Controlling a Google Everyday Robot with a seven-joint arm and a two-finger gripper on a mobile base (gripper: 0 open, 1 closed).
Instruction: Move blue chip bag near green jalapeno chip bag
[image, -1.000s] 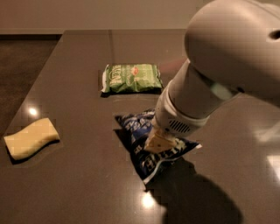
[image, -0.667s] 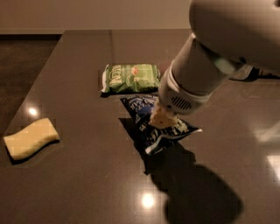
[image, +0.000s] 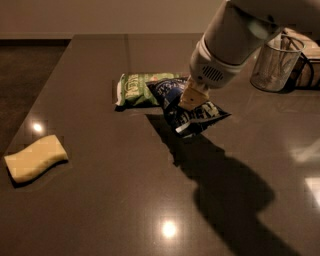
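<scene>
The blue chip bag (image: 192, 114) is crinkled dark navy with white lettering and hangs tilted just above the dark table (image: 100, 200), casting a shadow below it. My gripper (image: 191, 101) comes down from the upper right and is shut on the bag's top. The green jalapeno chip bag (image: 141, 89) lies flat on the table just left of the blue bag. The blue bag's left corner overlaps the green bag's right end in the view.
A pale yellow sponge (image: 34, 158) lies near the table's left edge. A clear glass cup (image: 275, 62) stands at the back right behind my arm. The arm's shadow falls across the table toward the front right.
My gripper has carried the blue chip bag up and back toward the green bag. The blue bag has come from in front of the green bag to right beside it.
</scene>
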